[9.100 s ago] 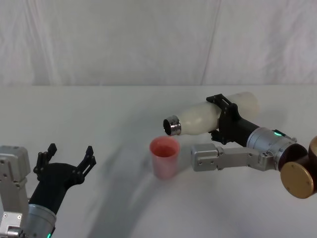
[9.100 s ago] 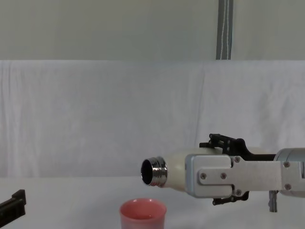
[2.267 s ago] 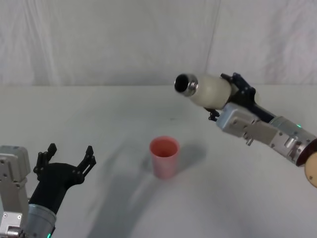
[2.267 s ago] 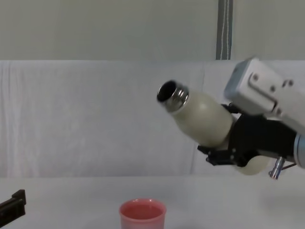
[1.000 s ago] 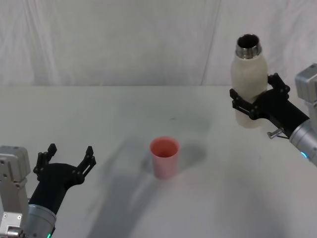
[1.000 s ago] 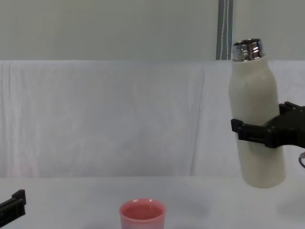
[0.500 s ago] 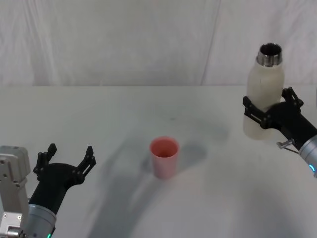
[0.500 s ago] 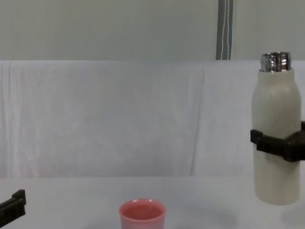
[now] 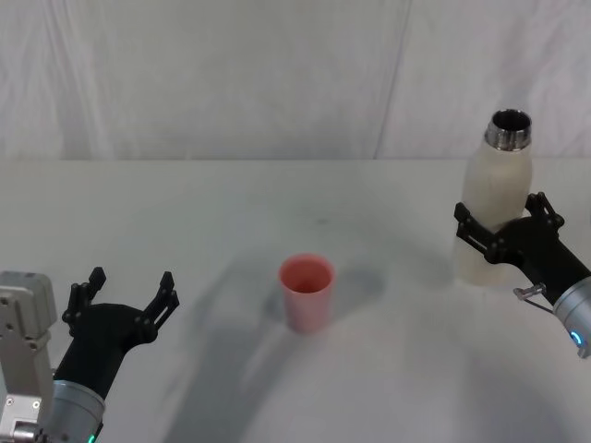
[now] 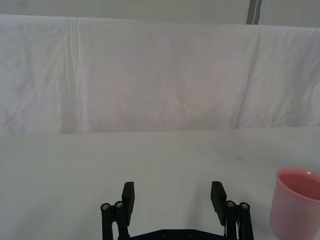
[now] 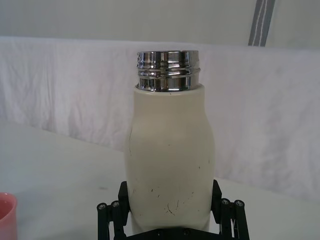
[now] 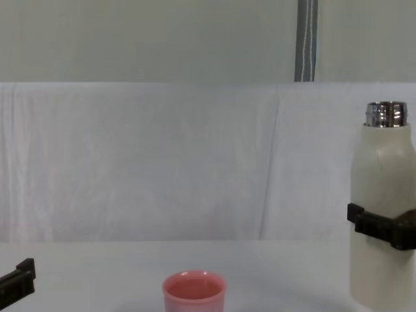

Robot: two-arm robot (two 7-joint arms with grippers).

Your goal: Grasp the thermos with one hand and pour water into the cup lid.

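Head view: we see the right gripper [image 9: 503,231] at the right side of the white surface [image 9: 277,212], its black jaws closed around the lower body of the thermos [image 9: 491,198], which stands upright with its open steel neck on top; whether its base touches the surface we cannot tell. The cup lid [image 9: 307,293], pink and upright, stands near the middle of the surface, well apart from the thermos and to its left. We find the left gripper [image 9: 123,297] low at the left, jaws spread wide and holding nothing.
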